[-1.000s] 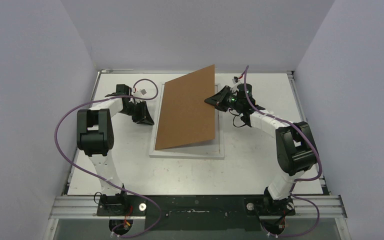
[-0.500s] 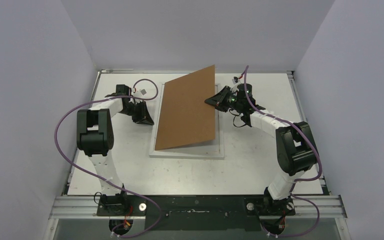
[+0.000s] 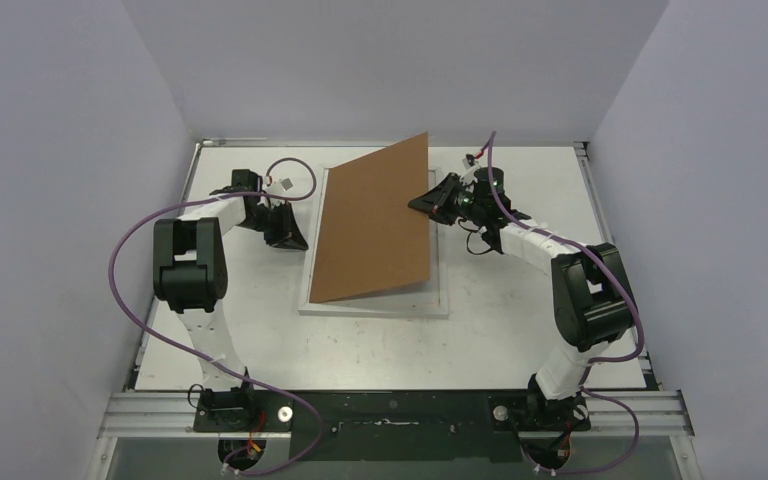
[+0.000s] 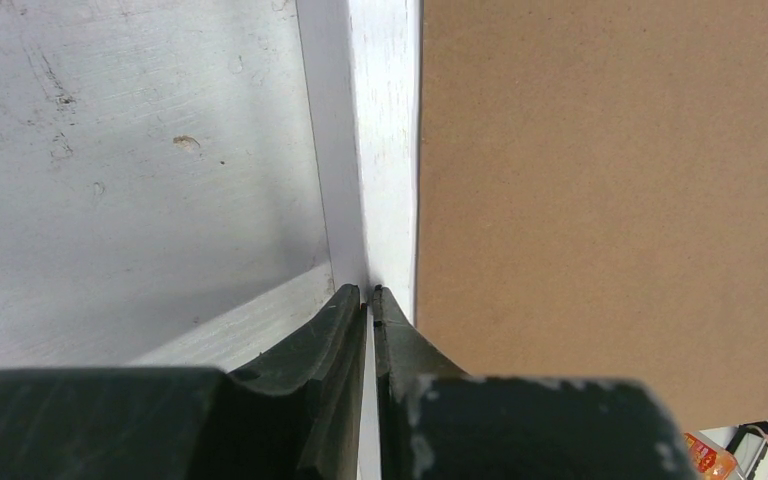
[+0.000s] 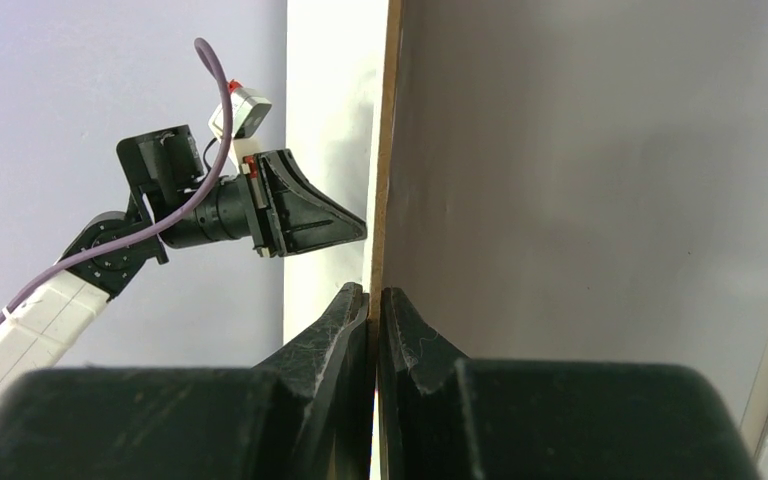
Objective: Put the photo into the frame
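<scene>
- Brown rectangular backing board (image 3: 372, 220) leans at a slant above the white rectangular picture frame (image 3: 400, 302); its left edge is low along the frame's left rail, its right edge is lifted
- the frame lies flat on the pale grey table (image 3: 260, 345), about midway between the two arms; its near and right rails show bare past the board
- the right hand (image 3: 422, 201) is clamped tight on the board's raised right edge, partway along it (its own wrist camera shows the thin brown edge running straight in between the closed fingers (image 5: 355, 300))
- the left hand (image 3: 298, 238) reaches in from the left, its tips against the frame's left rail; its fingers (image 4: 345, 310) are drawn in to a bare slit, and a sliver of the white rail sits pinched between them in the left wrist view
- the two hands face each other across the board; the left one shows beyond the board's edge in the right wrist view
- the frame's inside beneath the board is in grey shade in that view; what is on the board's underside cannot be told
</scene>
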{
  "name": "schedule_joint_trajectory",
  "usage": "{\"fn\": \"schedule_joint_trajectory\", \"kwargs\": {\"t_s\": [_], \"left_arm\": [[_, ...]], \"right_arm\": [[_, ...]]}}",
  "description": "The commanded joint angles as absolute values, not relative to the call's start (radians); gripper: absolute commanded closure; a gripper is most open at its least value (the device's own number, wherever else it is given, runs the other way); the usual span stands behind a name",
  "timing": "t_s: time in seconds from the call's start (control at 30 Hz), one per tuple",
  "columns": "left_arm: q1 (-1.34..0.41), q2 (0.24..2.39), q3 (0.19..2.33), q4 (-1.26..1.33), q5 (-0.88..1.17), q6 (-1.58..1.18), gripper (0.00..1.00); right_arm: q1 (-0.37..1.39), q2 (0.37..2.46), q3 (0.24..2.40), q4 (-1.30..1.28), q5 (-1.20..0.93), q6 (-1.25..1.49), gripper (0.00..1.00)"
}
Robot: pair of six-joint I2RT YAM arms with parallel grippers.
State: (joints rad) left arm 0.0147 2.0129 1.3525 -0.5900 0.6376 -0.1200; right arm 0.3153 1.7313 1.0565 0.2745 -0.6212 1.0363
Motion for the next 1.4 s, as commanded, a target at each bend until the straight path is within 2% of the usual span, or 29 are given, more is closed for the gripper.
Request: {"fn": "schedule_joint_trajectory", "kwargs": {"t_s": [0.0, 0.37, 0.87, 1.03, 1.27, 1.37], "left_arm": [[0.017, 2.027, 1.357, -0.561, 0.648, -0.114, 0.94], [0.008, 2.038, 1.359, -0.558, 0.648, -0.117, 0.94], [0.008, 2.051, 1.363, -0.562, 0.63, -0.095, 1.0], [0.008, 2.05, 1.361, -0.564, 0.636, -0.092, 1.0], [0.008, 2.048, 1.361, -0.566, 0.643, -0.091, 1.0], [0.008, 2.045, 1.36, -0.563, 0.649, -0.093, 1.0]], "right_arm": [[0.322, 1.69, 1.108, 0.327, -0.661, 1.006, 0.95], [0.326, 1.729, 1.142, 0.279, -0.665, 0.971, 0.95], [0.347, 1.777, 1.178, 0.278, -0.666, 0.953, 0.95], [0.361, 1.781, 1.199, 0.177, -0.636, 0.877, 0.95], [0.372, 1.823, 1.303, -0.14, -0.541, 0.659, 0.85], [0.388, 1.858, 1.364, -0.26, -0.481, 0.575, 0.73]]}}
